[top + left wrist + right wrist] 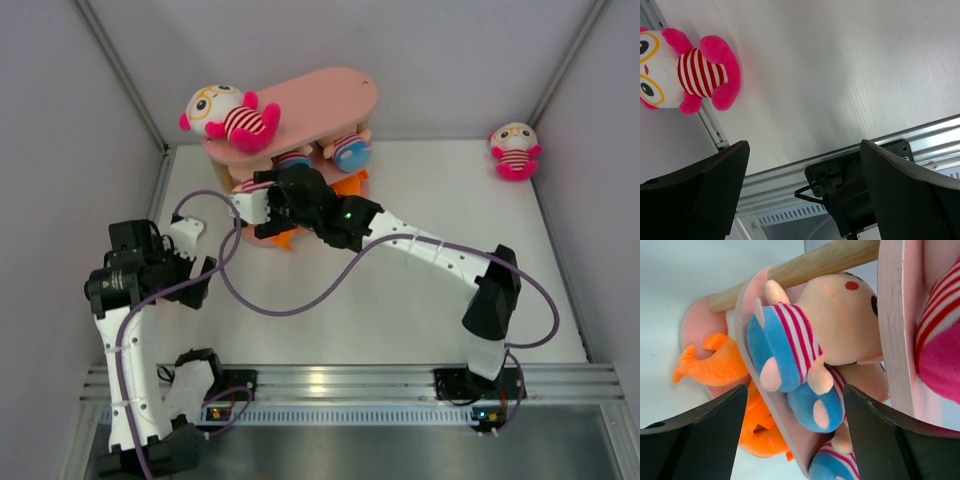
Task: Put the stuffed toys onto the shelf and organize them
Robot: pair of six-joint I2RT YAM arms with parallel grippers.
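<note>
At the left of the overhead view, your left gripper [197,272] hangs wide open and empty above the table [400,300], well apart from the pink shelf [320,95].

In the centre, the right gripper [264,197] is at the shelf's middle tier with its fingers spread and gripping nothing. In its wrist view, a peach-headed doll [840,315] lies on that board just beyond the fingers, and an orange shark [715,365] is on the lowest board.

If you pull back crookedly, a finger could hook the doll's blue leg and drag it off, or the wrist could shove the shelf. The white-headed doll [230,115] on the top board lies at its left end with its head seemingly past the edge, so a jolt might tip it off.

At the upper right, a second white-headed doll [515,150] sits on the table by the far corner, which is a long reach.

The table is smooth and white, enclosed by pale walls with aluminium framing, and a metal rail [330,380] runs along the bottom.
</note>
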